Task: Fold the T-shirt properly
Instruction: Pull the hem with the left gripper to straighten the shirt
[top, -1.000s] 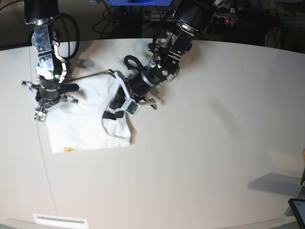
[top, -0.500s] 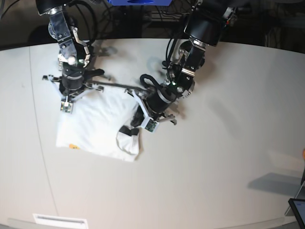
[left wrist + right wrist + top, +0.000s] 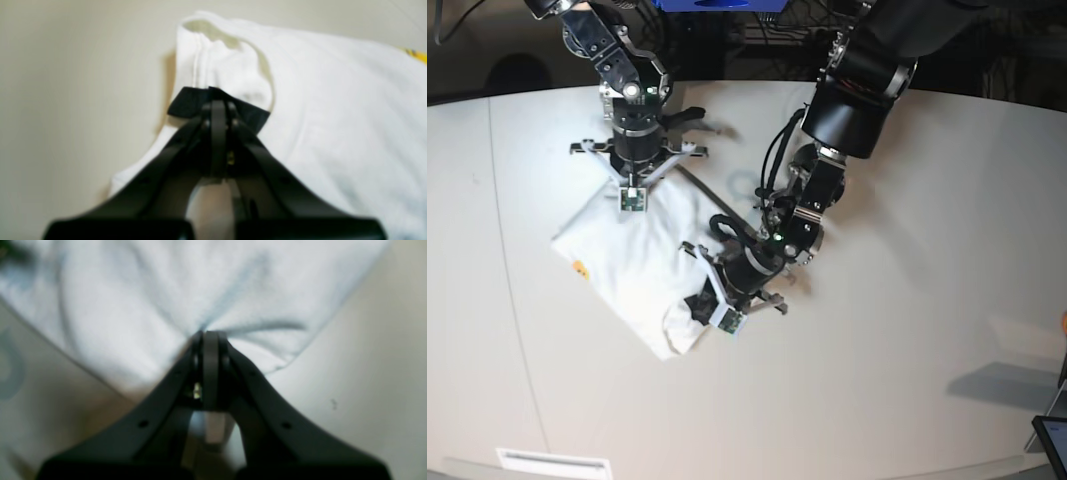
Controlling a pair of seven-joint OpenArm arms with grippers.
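pinching the t-shirt [image 3: 632, 265] at two points, both tools grip cloth on the pale worktop [image 3: 907, 330].
left tool [image 3: 215, 100] clamps the black-trimmed collar; right tool [image 3: 208, 335] bunches a far-edge fold.

My left pincer [image 3: 710, 303] is clamped tight, jaws pressed together on the T-shirt [image 3: 632, 265] at its collar; arm reaches down from the far side w/ wrist angled low. My right pincer [image 3: 632, 185] is also clamped, pinching the cloth edge, forearm near vertical, wrist pointing down.
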